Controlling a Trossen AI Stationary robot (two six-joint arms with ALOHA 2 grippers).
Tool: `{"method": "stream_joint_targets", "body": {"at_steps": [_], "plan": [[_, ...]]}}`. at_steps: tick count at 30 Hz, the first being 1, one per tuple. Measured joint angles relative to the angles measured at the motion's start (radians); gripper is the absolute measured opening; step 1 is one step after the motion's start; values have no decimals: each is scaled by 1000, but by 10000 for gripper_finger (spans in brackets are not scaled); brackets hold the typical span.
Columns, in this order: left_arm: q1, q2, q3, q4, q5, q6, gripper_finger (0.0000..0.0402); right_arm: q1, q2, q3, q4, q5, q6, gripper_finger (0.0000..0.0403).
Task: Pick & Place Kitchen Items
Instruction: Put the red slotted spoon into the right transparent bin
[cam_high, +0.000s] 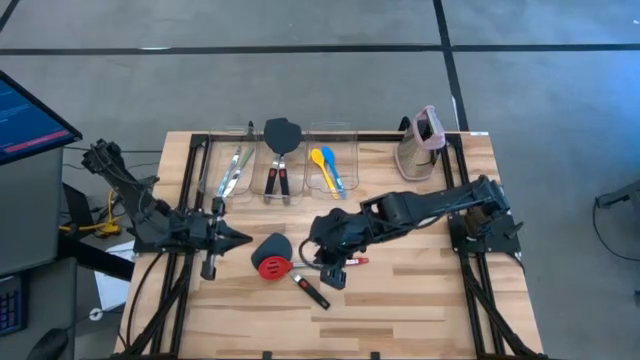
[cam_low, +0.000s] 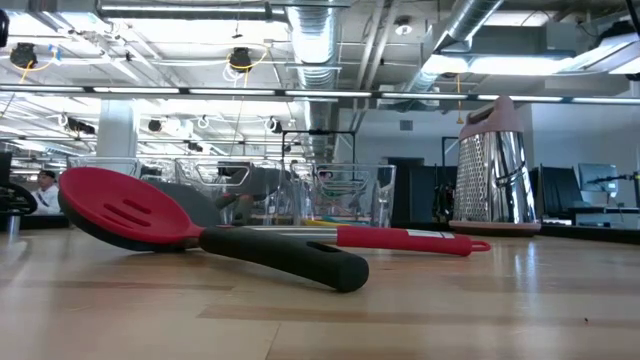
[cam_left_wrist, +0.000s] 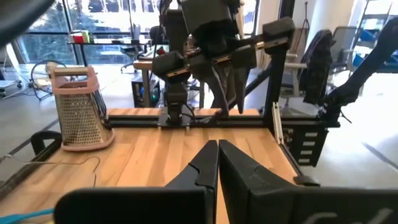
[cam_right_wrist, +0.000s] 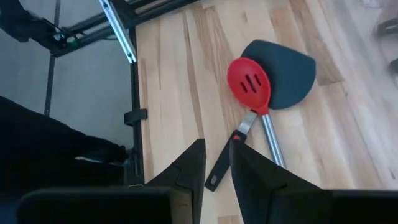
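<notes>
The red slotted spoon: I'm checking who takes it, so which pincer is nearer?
Right. The right pincer hovers just beside the red slotted spoon's handle; the left pincer is only a little farther off, to the left of the spoon's red head.

No text, label, brand, number or sign can be read in any view. The glowing computer monitor (cam_high: 30, 115) beside the tabletop in the high view shows blue and red lines of what may be writing, too small to make out. In the low view, the long red handle (cam_low: 410, 240) lying on the wooden tabletop (cam_low: 320, 310) carries a small pale patch that could be a label or a glint; nothing on it is legible.
</notes>
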Motion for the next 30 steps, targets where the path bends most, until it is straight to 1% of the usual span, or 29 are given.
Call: {"method": "stream_joint_targets", "body": {"at_steps": [4,6,8,11,15,19,22,25,27,30], "plan": [[0,41,0,0,0,-1,1,5,35,-1,1,-3,0,69],[0,59,0,1,1,-32,1,5,45,-2,-9,-5,-1,69],[0,72,0,-1,19,-86,1,3,44,-3,-25,-7,-3,69],[2,81,0,2,61,-172,1,-4,42,-2,-39,-1,-50,61],[27,84,0,1,56,-335,1,-9,15,-1,-58,41,-164,33],[57,102,0,2,48,-459,1,-22,-12,0,-103,45,-228,4],[59,132,0,1,39,-543,1,-31,-11,-3,-158,57,-260,10],[59,186,2,-3,-1,-610,1,-32,-19,-2,-201,103,-298,12],[59,217,23,-13,-6,-622,1,-32,-19,-2,-217,124,-333,6],[72,263,99,-23,-4,-614,1,-39,-24,-2,-217,121,-388,3]]}}
